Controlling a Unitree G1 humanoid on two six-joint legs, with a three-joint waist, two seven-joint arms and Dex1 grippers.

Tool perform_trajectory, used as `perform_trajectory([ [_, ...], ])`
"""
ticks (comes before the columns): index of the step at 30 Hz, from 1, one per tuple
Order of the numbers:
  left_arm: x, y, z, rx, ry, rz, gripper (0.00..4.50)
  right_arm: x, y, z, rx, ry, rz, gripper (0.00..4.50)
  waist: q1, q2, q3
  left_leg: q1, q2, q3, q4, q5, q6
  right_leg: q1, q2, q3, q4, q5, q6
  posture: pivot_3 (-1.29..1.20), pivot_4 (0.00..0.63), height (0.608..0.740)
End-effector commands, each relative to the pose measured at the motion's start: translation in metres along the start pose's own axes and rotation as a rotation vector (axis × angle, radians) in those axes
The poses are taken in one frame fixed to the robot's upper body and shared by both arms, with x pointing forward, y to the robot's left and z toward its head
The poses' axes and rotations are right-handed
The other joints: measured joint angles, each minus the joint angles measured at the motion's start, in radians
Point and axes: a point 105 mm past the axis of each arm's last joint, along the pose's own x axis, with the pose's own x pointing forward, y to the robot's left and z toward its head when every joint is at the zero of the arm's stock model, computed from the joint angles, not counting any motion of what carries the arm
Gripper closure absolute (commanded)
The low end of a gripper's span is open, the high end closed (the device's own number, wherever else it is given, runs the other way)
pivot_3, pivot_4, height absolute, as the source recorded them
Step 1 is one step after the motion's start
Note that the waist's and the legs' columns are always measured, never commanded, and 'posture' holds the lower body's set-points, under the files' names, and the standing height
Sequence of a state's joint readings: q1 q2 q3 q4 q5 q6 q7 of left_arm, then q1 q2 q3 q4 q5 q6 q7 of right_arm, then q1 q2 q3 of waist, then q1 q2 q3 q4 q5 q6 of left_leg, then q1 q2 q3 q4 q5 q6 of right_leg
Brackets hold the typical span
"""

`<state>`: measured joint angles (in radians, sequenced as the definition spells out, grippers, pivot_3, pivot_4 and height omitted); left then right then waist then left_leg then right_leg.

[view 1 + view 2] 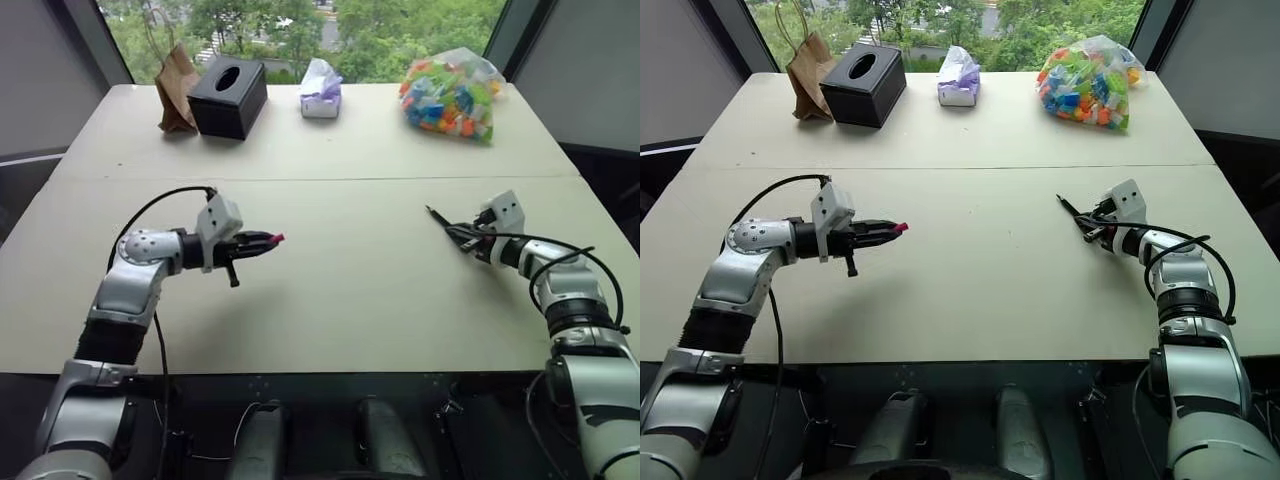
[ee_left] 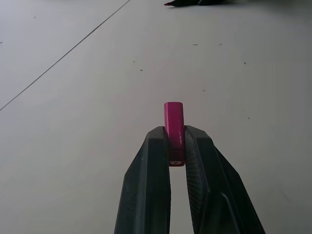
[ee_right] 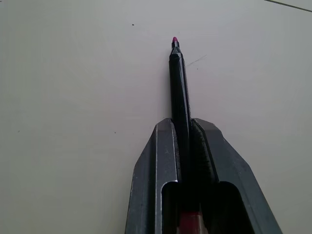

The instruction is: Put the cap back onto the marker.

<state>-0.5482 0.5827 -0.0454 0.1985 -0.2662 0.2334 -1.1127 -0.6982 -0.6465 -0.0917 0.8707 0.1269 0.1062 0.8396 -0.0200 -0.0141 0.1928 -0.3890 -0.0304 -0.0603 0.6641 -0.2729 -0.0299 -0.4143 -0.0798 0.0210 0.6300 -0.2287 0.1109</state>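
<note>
- Left wrist view: left gripper jaws clamped on tiny magenta plastic tube cap.
- Right wrist view: right gripper jaws clamped on slim black marker, above pale worktop.

The cap looks like smooth magenta plastic with a slight sheen, pinched between matt black fingers whose inner faces seem finely ribbed. The marker is glossy black plastic. The surface is matt and pale; at upper left stand a creased brown paper bag and a matt black box.
</note>
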Motion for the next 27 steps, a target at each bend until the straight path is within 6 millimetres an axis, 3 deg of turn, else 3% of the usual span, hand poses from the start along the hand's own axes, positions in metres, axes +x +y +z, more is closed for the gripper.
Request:
perform_trajectory([
  [1, 0.003, 0.005, 0.022, -0.002, -0.078, -0.019, 4.45, -0.001, 0.008, 0.014, -0.123, -0.020, 0.033, 4.47, 0.000, 0.000, 0.000, 0.000, 0.000, 0.000, 0.000, 0.000, 0.000, 0.000, 0.000, 0.000, 0.000, 0.000, 0.000, 0.00, 0.150, 0.740],
  [4, 0.012, 0.002, 0.027, 0.017, -0.080, -0.074, 4.45, -0.007, 0.020, 0.043, -0.297, -0.065, 0.103, 4.47, -0.001, 0.001, 0.001, 0.000, 0.000, 0.000, 0.000, 0.000, 0.000, -0.001, 0.000, 0.000, 0.000, 0.000, 0.000, 0.00, 0.150, 0.740],
  [8, 0.025, -0.001, 0.037, 0.080, -0.098, -0.147, 4.45, -0.021, 0.057, 0.089, -0.528, -0.149, 0.240, 4.47, 0.000, 0.002, 0.001, -0.002, 0.000, 0.001, 0.000, 0.000, 0.000, -0.004, 0.000, 0.001, 0.001, 0.000, 0.000, 0.00, 0.150, 0.740],
  [10, 0.030, 0.000, 0.042, 0.087, -0.118, -0.164, 4.45, -0.026, 0.072, 0.098, -0.575, -0.167, 0.293, 4.47, 0.001, 0.002, 0.001, -0.002, 0.000, 0.001, 0.000, 0.000, 0.000, -0.004, 0.000, 0.001, 0.001, 0.000, 0.000, 0.00, 0.150, 0.740],
  [17, 0.040, -0.005, 0.053, 0.149, -0.145, -0.226, 4.45, -0.038, 0.116, 0.113, -0.608, -0.202, 0.438, 4.47, 0.006, 0.002, 0.001, -0.003, 0.000, 0.001, 0.000, 0.000, 0.000, -0.004, 0.000, 0.001, 0.001, 0.000, 0.000, 0.00, 0.150, 0.740],
  [27, 0.043, -0.010, 0.062, 0.181, -0.160, -0.261, 4.45, -0.040, 0.133, 0.118, -0.631, -0.208, 0.495, 4.47, 0.006, 0.002, 0.001, -0.003, 0.000, 0.001, 0.000, 0.000, 0.000, -0.004, 0.000, 0.001, 0.001, 0.000, 0.000, 0.00, 0.150, 0.740],
])
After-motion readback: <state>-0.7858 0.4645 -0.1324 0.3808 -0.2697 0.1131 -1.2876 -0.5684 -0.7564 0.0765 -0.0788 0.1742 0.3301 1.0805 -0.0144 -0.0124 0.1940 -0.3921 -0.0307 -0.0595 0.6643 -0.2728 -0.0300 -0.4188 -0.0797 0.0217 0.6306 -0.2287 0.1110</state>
